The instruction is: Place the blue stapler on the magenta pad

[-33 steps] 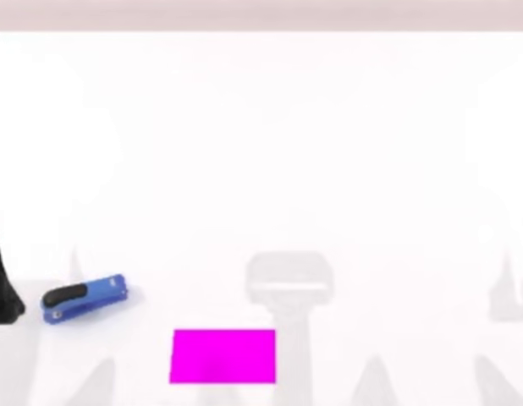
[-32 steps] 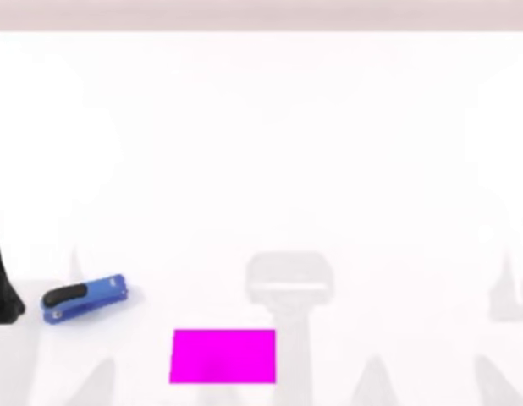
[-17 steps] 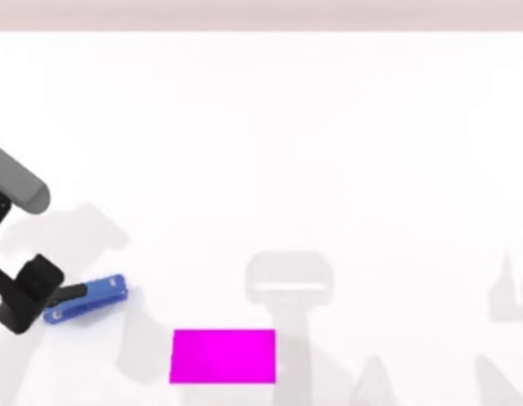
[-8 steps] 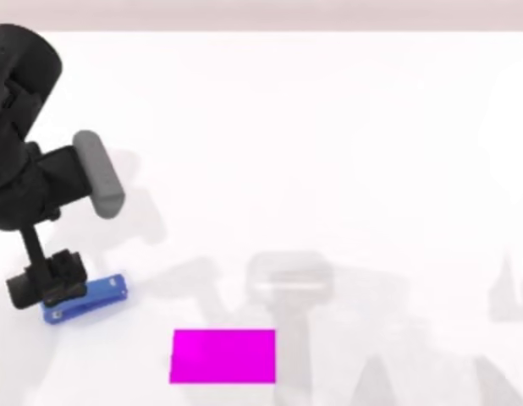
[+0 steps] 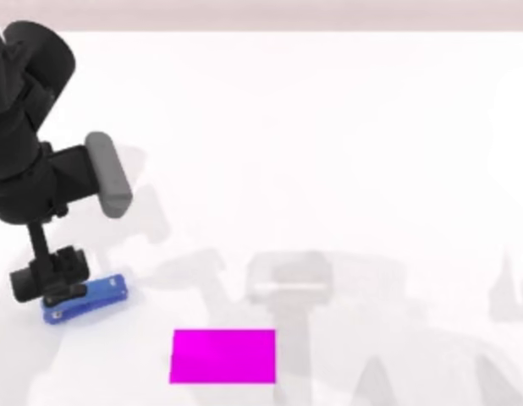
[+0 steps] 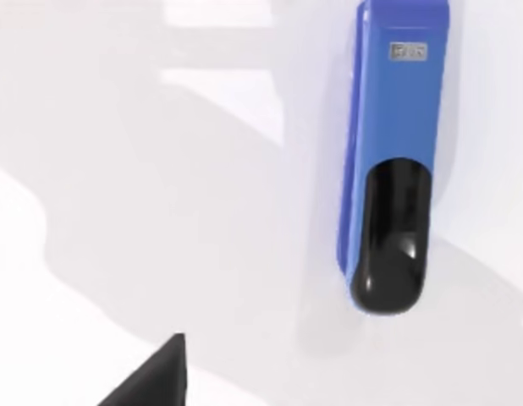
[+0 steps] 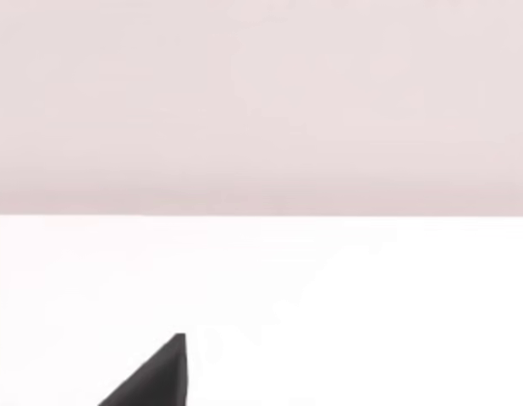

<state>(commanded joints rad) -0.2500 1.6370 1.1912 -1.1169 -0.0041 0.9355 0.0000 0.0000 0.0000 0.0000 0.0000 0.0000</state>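
The blue stapler point(image 5: 90, 298) lies flat on the white table at the front left, its black end pointing left. The left wrist view shows the whole stapler point(image 6: 395, 161) lying apart from one dark fingertip point(image 6: 160, 379). My left gripper point(image 5: 48, 283) hangs open just above the stapler's black end and holds nothing. The magenta pad point(image 5: 223, 356) lies flat near the front edge, right of the stapler, with nothing on it. My right arm is out of the top view. Its wrist view shows only one dark fingertip point(image 7: 160, 379) over bare table.
The left arm's black body point(image 5: 29, 161) with a grey cylinder point(image 5: 109, 173) reaches over the table's left side. A pale wall band point(image 5: 261, 15) runs along the far edge. Grey shadows fall across the front of the table.
My left arm swung in from the left edge and came down over the stapler's black end. In the last half second it only shifted slightly. The stapler and the pad have not moved.
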